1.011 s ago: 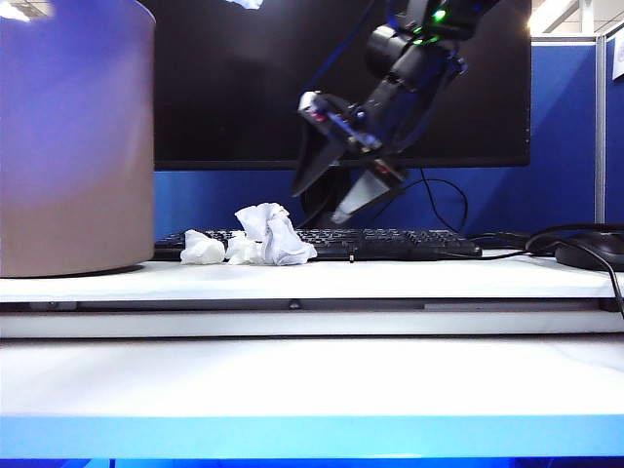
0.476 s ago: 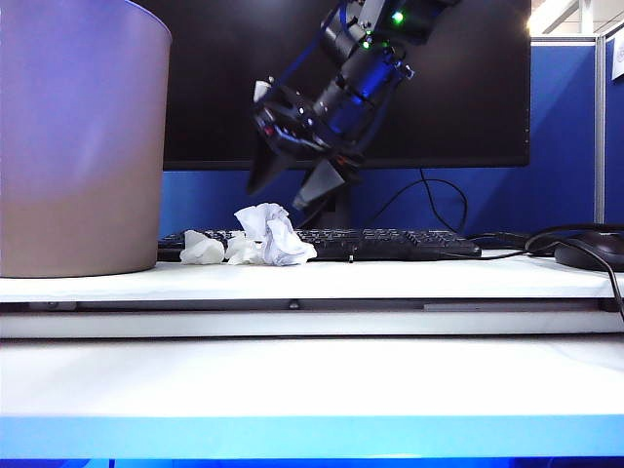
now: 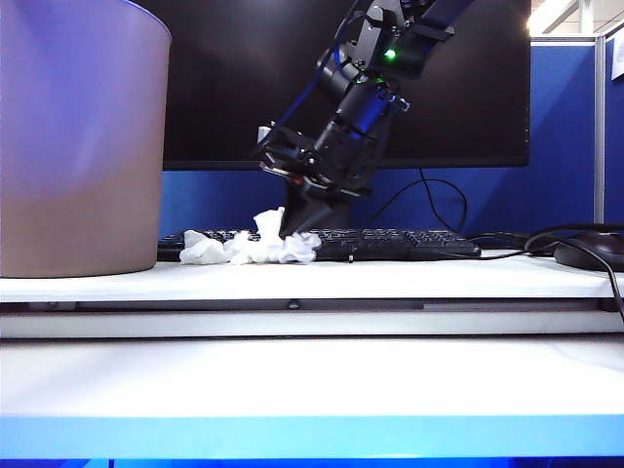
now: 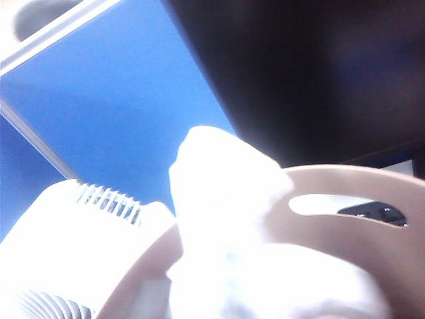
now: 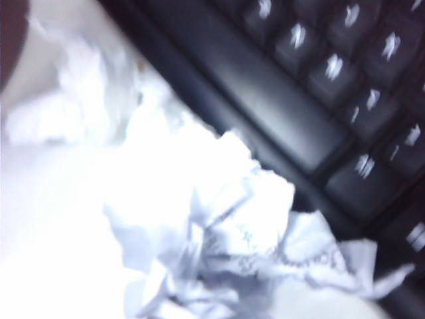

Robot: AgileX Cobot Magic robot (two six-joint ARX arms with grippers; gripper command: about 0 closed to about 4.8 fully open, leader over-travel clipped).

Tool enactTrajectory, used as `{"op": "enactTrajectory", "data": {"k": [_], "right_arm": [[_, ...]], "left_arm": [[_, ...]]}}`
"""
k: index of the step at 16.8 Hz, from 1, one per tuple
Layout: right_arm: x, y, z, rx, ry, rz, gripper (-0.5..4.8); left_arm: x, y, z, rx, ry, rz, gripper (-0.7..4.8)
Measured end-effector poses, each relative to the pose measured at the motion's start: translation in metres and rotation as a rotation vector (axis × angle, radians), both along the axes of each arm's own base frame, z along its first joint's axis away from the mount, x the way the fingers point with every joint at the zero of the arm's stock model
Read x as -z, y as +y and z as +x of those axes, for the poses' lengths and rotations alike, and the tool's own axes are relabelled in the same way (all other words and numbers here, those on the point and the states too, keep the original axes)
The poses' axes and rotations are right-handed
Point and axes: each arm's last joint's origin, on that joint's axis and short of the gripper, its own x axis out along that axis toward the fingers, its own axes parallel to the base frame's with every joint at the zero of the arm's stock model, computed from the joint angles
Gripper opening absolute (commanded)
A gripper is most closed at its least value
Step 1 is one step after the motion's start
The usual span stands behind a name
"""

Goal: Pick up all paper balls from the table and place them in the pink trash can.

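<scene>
No words or numbers can be read anywhere. The paper ball [image 5: 226,246] carries faint printed lines, and the keyboard [image 5: 319,86] keys bear white marks, all too blurred.

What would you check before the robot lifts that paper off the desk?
1. Right gripper down on the big paper ball: ok.
2. Right gripper shut on that ball: ok, the paper looks squashed under it.
3. Small ball left clear of the grip: ok, it lies apart beside the trash can.
4. Keyboard not caught: cannot tell, it sits right behind the paper.
5. Left gripper out of the way: ok, its wrist view shows it high up, with a white wad by the can's rim.
</scene>
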Motion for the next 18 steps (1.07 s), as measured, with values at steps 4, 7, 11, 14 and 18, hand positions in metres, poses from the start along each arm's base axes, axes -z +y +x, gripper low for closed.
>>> {"op": "enactTrajectory", "data": {"k": [4, 7, 11, 14, 18], "right_arm": [[-0.019, -0.004, -0.003, 0.018, -0.054, 0.005, -0.02], [-0.088, -0.014, -0.021, 0.016, -0.245, 0.114, -0.02], [-0.181, -0.014, -0.053, -0.088, -0.560, 0.485, -0.02], [-0.208, -0.005, -0.059, -0.203, -0.669, 0.748, -0.01], [-0.193, 0.023, -0.060, -0.413, -0.556, 0.838, -0.01]], "left_arm": [[0.001, 0.000, 0.001, 0.038, 0.006, -0.008, 1.93], [-0.007, 0.003, -0.010, 0.040, -0.014, -0.012, 1.82], [-0.061, 0.015, -0.104, 0.589, -0.162, -0.273, 1.79], [-0.036, 0.008, -0.132, 1.086, 0.263, -0.489, 1.78], [-0.009, 0.010, -0.151, 1.192, 0.597, -0.542, 0.63]]}}
